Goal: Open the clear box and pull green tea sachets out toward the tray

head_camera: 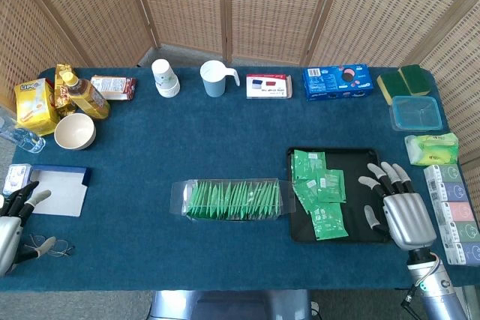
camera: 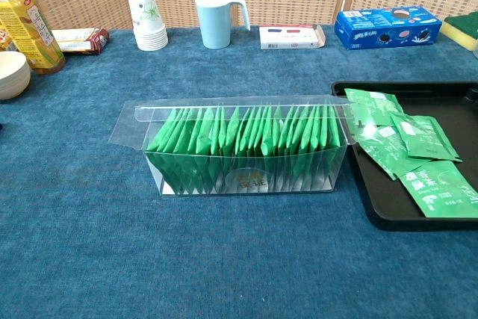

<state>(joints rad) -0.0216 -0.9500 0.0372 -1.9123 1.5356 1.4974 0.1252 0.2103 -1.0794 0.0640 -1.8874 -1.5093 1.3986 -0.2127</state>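
The clear box (head_camera: 231,200) (camera: 246,156) lies in the middle of the blue table with its lid flap folded back, packed with a row of green tea sachets (camera: 246,140). Right beside it sits the black tray (head_camera: 351,161) (camera: 418,218), holding several loose green sachets (head_camera: 321,192) (camera: 407,151). My right hand (head_camera: 396,204) hovers over the tray's right edge, fingers spread, holding nothing. My left hand (head_camera: 16,219) sits at the table's front left corner, fingers apart and empty, far from the box. Neither hand shows in the chest view.
Along the back stand stacked paper cups (head_camera: 165,78), a blue mug (head_camera: 216,78), a small carton (head_camera: 268,85) and a blue cookie box (head_camera: 337,82). A bowl (head_camera: 74,131), bottle (head_camera: 85,94) and yellow packs are at the left. A tea box row (head_camera: 454,213) lies right of the tray.
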